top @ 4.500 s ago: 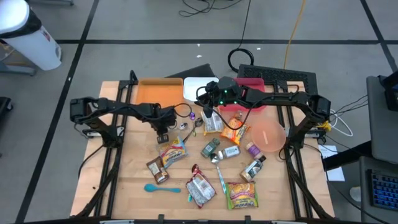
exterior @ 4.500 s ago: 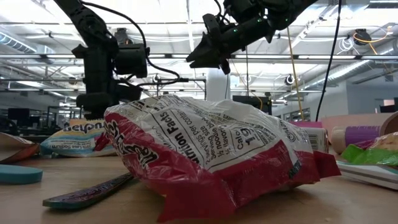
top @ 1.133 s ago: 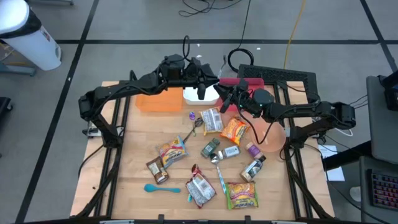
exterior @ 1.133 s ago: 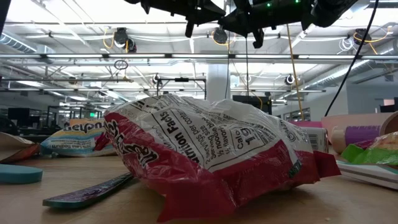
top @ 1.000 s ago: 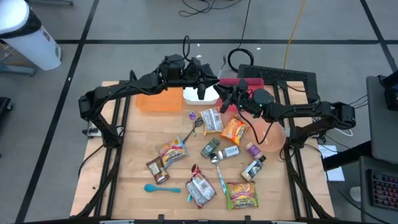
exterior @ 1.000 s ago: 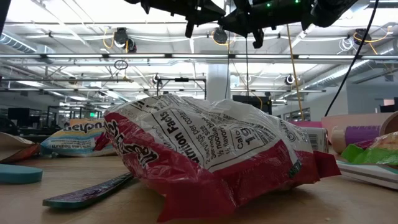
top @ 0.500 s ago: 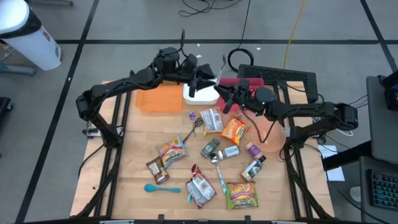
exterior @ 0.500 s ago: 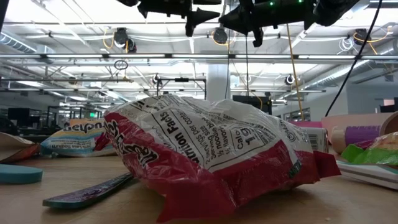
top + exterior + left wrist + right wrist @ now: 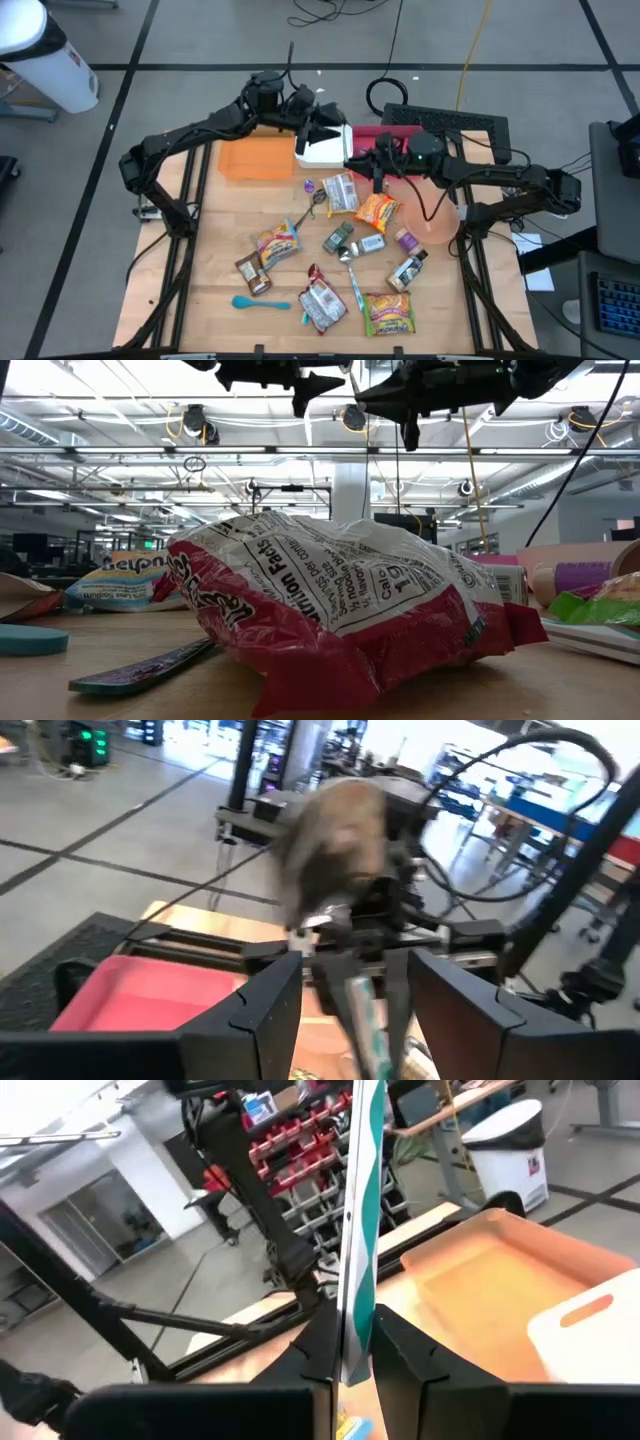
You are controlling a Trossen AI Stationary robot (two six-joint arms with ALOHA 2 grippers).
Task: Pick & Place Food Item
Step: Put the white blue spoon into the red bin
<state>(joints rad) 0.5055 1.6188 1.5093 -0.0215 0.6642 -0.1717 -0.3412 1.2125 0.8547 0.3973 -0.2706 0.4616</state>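
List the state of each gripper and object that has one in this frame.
left gripper: open, empty, above the white tray.
right gripper: shut on the teal-striped stick, raised off the table.
teal-striped stick: held upright between the right fingers.
orange tray: nothing visible inside.
red-and-white snack bag: lying flat on the table.
dark bottle: lying on its side.

Glossy crinkled plastic snack bag (image 9: 330,610) lies on a matt, light wooden table (image 9: 215,290).
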